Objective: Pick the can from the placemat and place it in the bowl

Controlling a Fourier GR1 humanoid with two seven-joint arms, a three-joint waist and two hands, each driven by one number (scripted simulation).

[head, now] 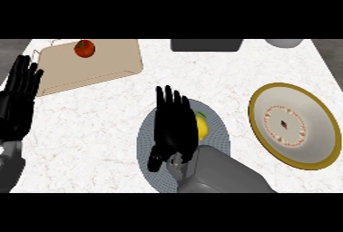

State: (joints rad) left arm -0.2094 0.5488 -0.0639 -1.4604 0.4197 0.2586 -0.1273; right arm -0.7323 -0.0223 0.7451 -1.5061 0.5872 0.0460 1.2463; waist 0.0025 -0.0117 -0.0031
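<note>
Right robot hand (pixel 175 131): black, fingers straight and spread a little, pointing toward the far side of the counter (pixel 87 131). Not curled on anything that shows. Thumb sticks out to the left near the wrist. Grey forearm (pixel 224 174) comes in from the lower edge, slanting up and left.

Under the hand: round grey placemat (pixel 149 136), mostly covered by palm and forearm. Its rim shows on the left, on the right and below.

Can (pixel 202 128): yellow, on the placemat. Only a narrow part shows, right against the right edge of the hand. A bit of green at its top end. Cannot tell whether the hand touches it or hangs above it.

Bowl (pixel 315 113): to the right of the placemat, apart from it. Gold rim, grey inside, ring of reddish marks round a dark centre spot. Nothing in it.

Far left: tan cutting board (pixel 100 63), set at an angle, with a red round fruit (pixel 84 48) on its far part.

Far edge: dark grey block (pixel 206 45) in the middle, pale grey rounded object (pixel 285 43) to its right, both cut off by the view.

Left robot hand (pixel 17 104): at the left edge, fingers straight and up, resting, just beside the board's corner.
</note>
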